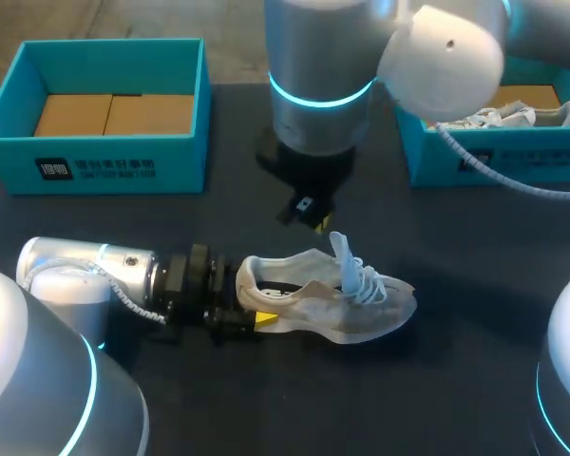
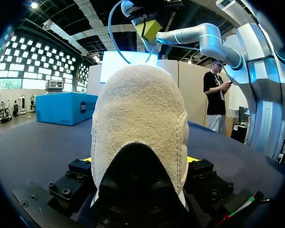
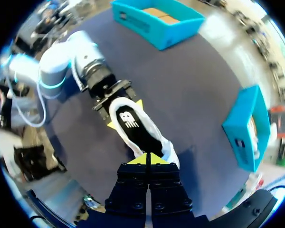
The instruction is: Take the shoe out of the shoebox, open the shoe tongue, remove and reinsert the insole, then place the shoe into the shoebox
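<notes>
A white and grey sneaker [image 1: 334, 302] lies on its sole on the dark table, toe to the right, with its tongue and laces [image 1: 344, 255] standing up. My left gripper [image 1: 255, 306] is shut on the shoe's heel [image 2: 140, 123], one yellow-tipped finger on each side. In the right wrist view the black insole [image 3: 129, 121] with a white logo lies inside the shoe. My right gripper [image 3: 147, 159] hangs above the shoe's front, fingers shut together, with nothing seen between them. In the head view the right gripper [image 1: 310, 215] is just above and behind the tongue.
A teal shoebox [image 1: 19, 104] with brown cardboard inside stands at the back left. A second teal box [image 1: 437, 157] at the back right holds another white shoe [image 1: 513, 116]. My right arm's thick link crosses over the back middle of the table.
</notes>
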